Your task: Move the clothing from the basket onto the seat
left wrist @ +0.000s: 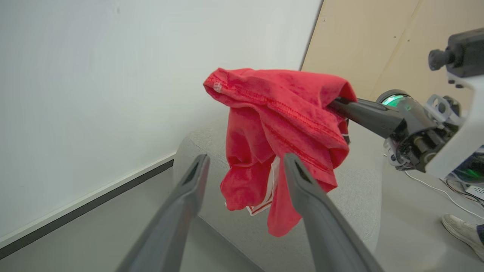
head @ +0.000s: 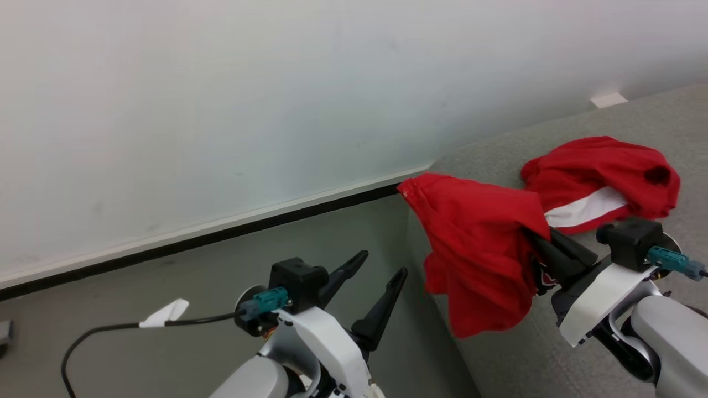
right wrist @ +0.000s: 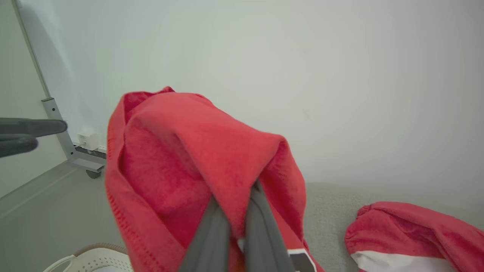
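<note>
My right gripper (head: pixel 531 235) is shut on a red garment (head: pixel 478 243) that hangs over the grey sofa's (head: pixel 553 354) left edge; the same red garment (left wrist: pixel 280 132) and red garment (right wrist: pixel 189 162) drape over my right fingers (right wrist: pixel 211 234). A second red garment with a white stripe (head: pixel 603 179) lies bunched on the sofa, also seen as the striped garment (right wrist: pixel 412 238). My left gripper (head: pixel 381 265) is open and holds nothing, left of the sofa above the floor; its fingers (left wrist: pixel 181 211) frame the hanging cloth. The white basket's rim (right wrist: pixel 94 257) peeks in below.
A white wall (head: pixel 221 110) with a black baseboard (head: pixel 193 240) runs behind. A black cable (head: pixel 110 331) loops by my left arm. A wheeled metal stand (right wrist: pixel 72 151) stands by the wall. A person's shoe (left wrist: pixel 463 234) rests on the floor at the right.
</note>
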